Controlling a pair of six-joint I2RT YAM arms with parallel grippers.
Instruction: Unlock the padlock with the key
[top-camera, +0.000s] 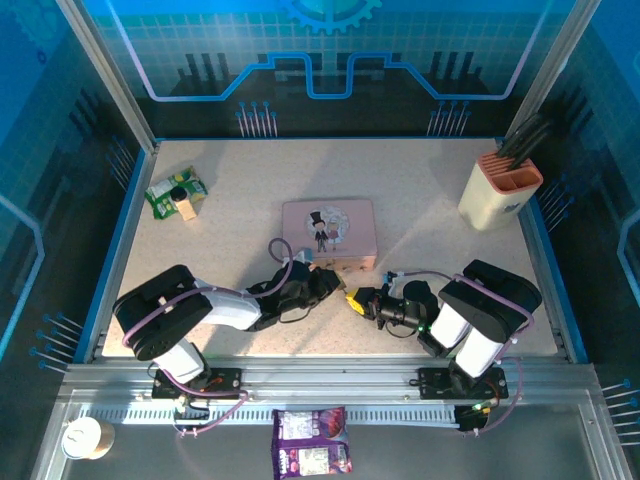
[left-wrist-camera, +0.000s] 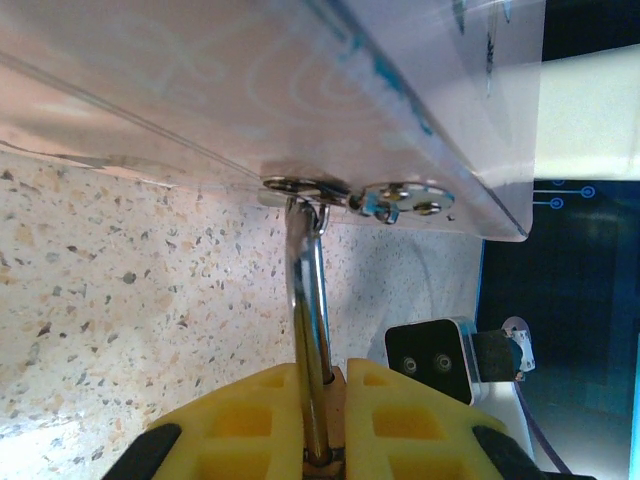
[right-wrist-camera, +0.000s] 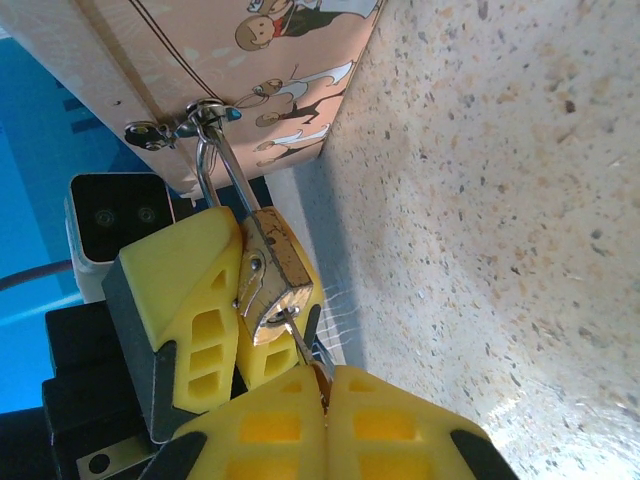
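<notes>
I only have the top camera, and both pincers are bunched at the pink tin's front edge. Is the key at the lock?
Observer: Yes. The right wrist camera shows the key running from the shut right pincer to the padlock's bottom face; depth unclear.
Operator: Is the lock open?
Observer: The shackle looks shut, looped through the tin's hasp with one leg entering the body.
Operator: What's the left one holding?
Observer: The left pincer is clamped on the padlock, shackle running from between its fingers to the hasp.
</notes>
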